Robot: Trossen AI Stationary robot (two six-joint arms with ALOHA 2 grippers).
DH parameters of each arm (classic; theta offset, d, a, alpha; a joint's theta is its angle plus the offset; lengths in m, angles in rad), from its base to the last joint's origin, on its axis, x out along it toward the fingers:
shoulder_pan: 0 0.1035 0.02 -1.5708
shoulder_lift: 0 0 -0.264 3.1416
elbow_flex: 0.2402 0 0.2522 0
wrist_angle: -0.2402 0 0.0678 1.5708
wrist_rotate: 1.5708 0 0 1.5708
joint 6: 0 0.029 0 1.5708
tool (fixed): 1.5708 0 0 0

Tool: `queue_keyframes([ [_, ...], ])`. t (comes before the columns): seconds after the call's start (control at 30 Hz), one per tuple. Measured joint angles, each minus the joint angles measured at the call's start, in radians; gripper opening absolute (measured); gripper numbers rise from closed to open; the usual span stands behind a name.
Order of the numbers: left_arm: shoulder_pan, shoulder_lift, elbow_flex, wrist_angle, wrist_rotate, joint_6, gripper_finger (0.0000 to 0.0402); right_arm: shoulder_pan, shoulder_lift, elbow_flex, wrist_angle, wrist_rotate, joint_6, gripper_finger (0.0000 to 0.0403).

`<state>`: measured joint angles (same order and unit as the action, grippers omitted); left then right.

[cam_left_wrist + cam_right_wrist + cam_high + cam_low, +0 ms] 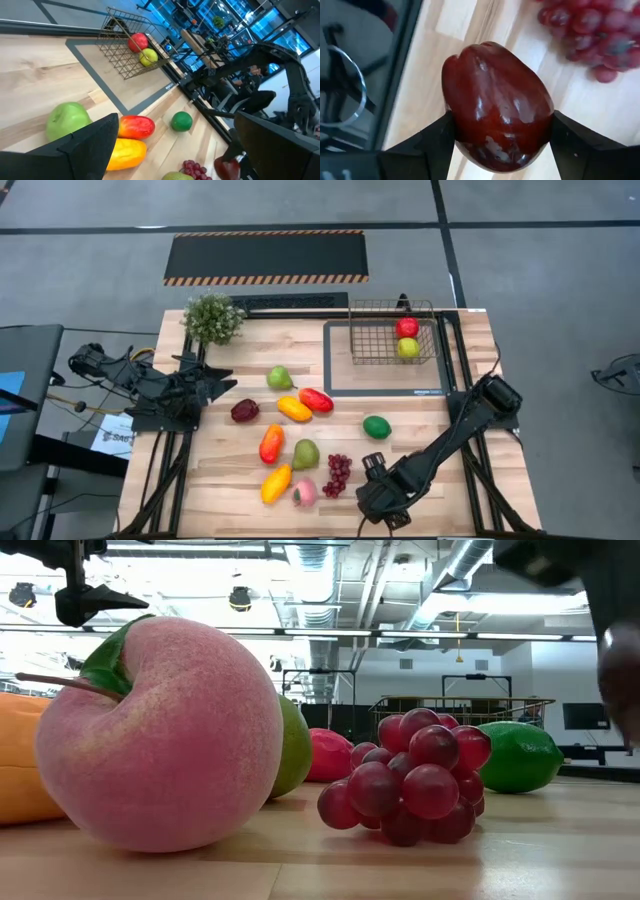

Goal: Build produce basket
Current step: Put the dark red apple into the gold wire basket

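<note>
The wire basket [392, 332] stands on the grey-framed mat at the far right and holds a red apple [406, 327] and a yellow-green fruit [407, 348]. Loose fruits lie on the table's middle: lime [376, 426], grapes [338, 473], pink peach [304, 493], pears, mangoes and a dark red piece [244, 411]. My right gripper [383, 502] is near the front edge, right of the grapes, shut on a dark red fruit [495, 107]. My left gripper [215, 385] is open and empty at the table's left. My right gripper pinches the dark red fruit between its two fingers, one pad on each of its opposite sides [546, 125]. The fingers [432, 140] point down toward the table. The fruit sits above the wood, right of the grapes [590, 30]. In the low view it shows blurred and off the tabletop [620, 670].
A green potted plant [212, 317] stands at the far left corner. The grey-framed mat [340, 380] lies under the basket. The peach [160, 735] and grapes [415, 780] lie close to the table's front edge. Bare wood lies right of the lime.
</note>
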<state>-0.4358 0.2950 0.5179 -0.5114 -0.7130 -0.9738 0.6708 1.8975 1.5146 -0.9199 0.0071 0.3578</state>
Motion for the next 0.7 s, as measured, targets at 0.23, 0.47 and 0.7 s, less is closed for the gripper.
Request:
queue_keyframes([
  [0.23, 0.0, 0.0, 0.0, 0.0, 0.002, -0.006, 0.0385, -0.094, -0.155, 0.044, -0.09, 0.144, 0.109, 0.0272],
  [0.47, 0.0, 0.0, 0.0, 0.0, 0.001, -0.006, 0.0385, -0.32, -0.365, 0.066, -0.208, 0.45, 0.251, 0.0279],
  [0.7, 0.0, 0.0, 0.0, -0.013, 0.001, -0.011, 0.0385, -0.672, -0.499, 0.066, -0.227, 0.524, 0.185, 0.029],
])
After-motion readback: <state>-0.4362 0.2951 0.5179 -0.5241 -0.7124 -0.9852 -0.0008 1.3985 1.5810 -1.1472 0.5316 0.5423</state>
